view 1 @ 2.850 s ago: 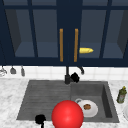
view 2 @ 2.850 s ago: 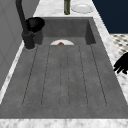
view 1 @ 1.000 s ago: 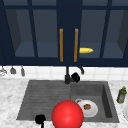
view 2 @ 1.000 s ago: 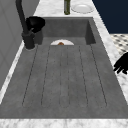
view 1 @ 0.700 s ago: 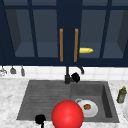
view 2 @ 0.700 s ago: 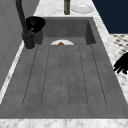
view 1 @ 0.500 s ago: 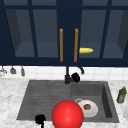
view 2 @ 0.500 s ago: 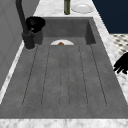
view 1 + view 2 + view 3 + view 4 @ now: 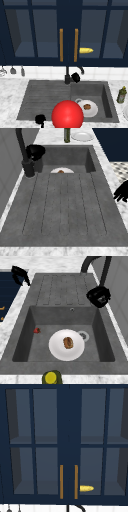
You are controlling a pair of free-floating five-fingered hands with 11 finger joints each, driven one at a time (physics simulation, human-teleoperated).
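Hovering at the sink's (image 9: pixel 30 100) front edge, your left hand (image 9: pixel 40 119) hangs at seven o'clock of the basin, fingers drooping loosely, holding nothing. Your right hand (image 9: pixel 75 77) sits against the faucet (image 9: pixel 67 75), at twelve o'clock of the white plate (image 9: pixel 90 111); you cannot tell whether it grips. A red ball (image 9: pixel 67 115) floats beside the plate.

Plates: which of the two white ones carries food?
The plate in the sink basin, with a brown morsel; the counter plate beside the green bottle is bare.
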